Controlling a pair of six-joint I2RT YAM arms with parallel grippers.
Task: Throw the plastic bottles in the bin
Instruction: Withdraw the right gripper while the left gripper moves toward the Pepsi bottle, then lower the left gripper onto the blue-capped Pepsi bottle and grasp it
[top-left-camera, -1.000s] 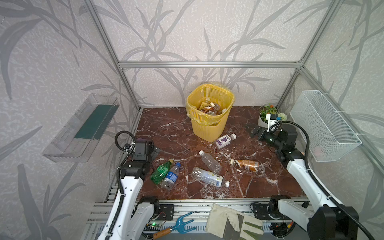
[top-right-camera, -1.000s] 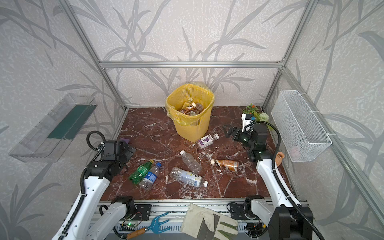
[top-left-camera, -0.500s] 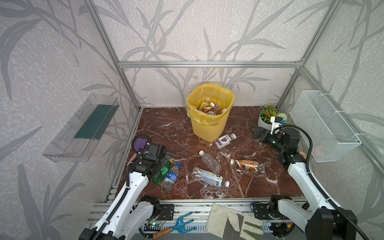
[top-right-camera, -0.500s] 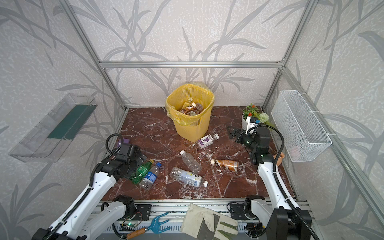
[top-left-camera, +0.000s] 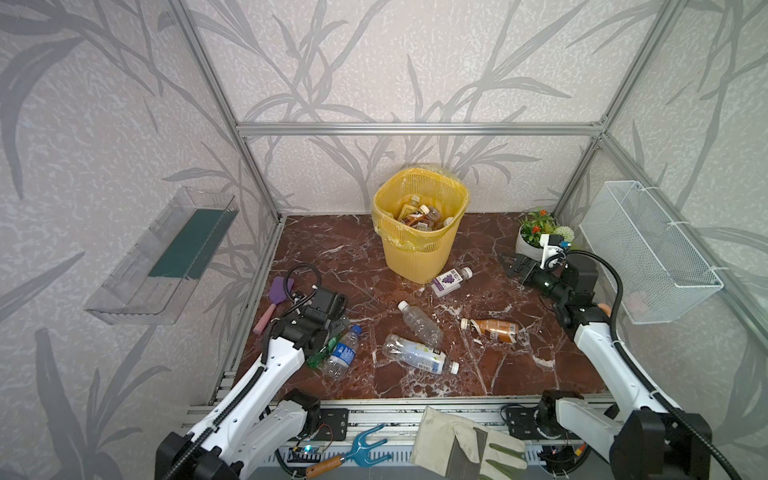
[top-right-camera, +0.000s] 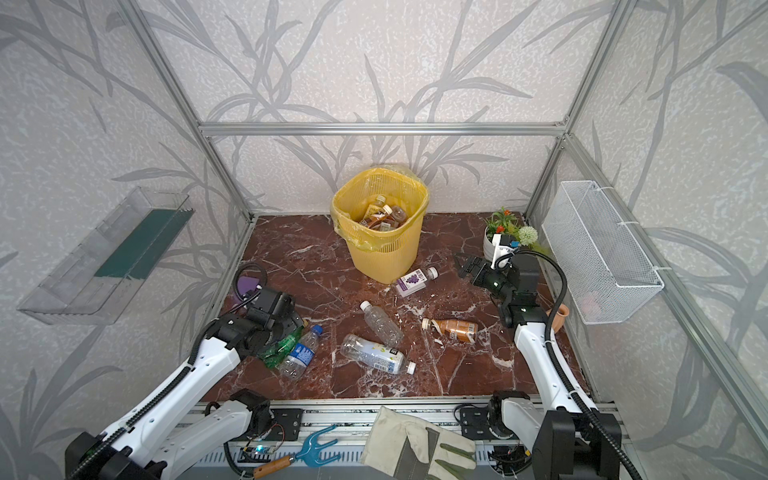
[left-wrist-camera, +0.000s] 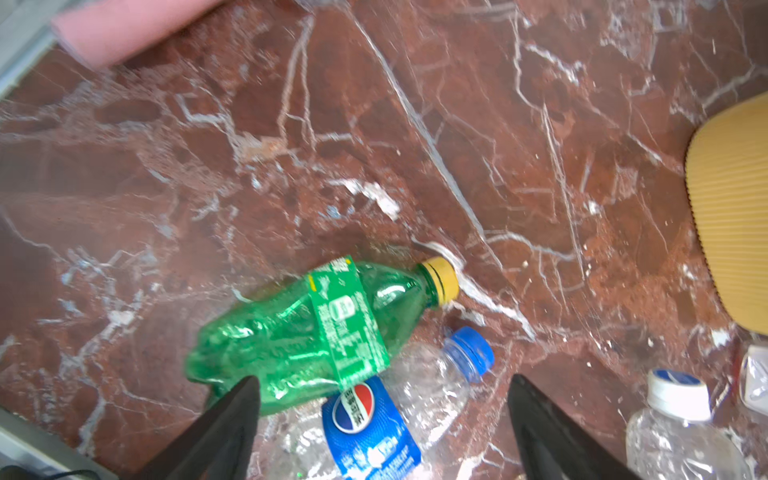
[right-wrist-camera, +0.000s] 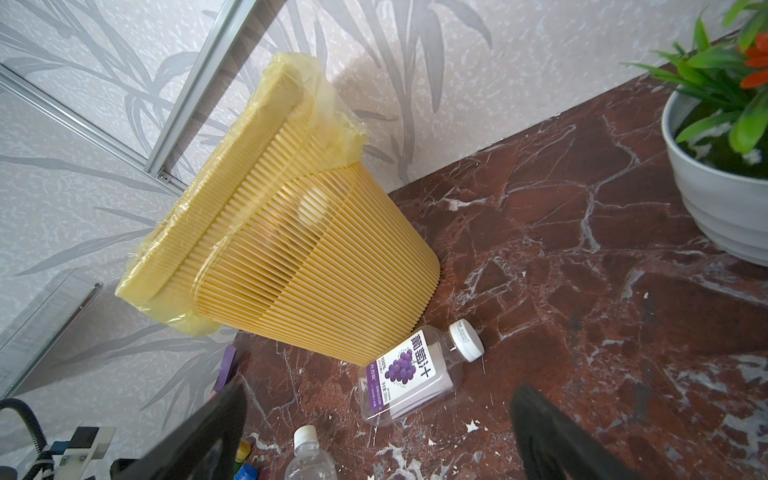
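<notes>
Presently aimed at: the green bottle, crushed, lying at the near left corner of the tabletop and touching the blue-labelled bottle.
Left end effector: jaws are stood wide and nothing is held. The green bottle is found just ahead, its base end overlapped by one fingertip.
Long axis: laid nearly along the line between the jaws, with the yellow cap pointed toward the bin. A wrist turn is judged necessary.
Right end effector: spread wide and empty near the far right corner, pointed at the purple-labelled bottle at the bin's foot.
Nearer arm: the left for the green bottle, the right for the purple-labelled bottle.
Bin: set at the middle of the far edge, with several bottles lodged inside.
Hidden: in both top views the left fingers are partly covered by the wrist, so contact cannot be told.
</notes>
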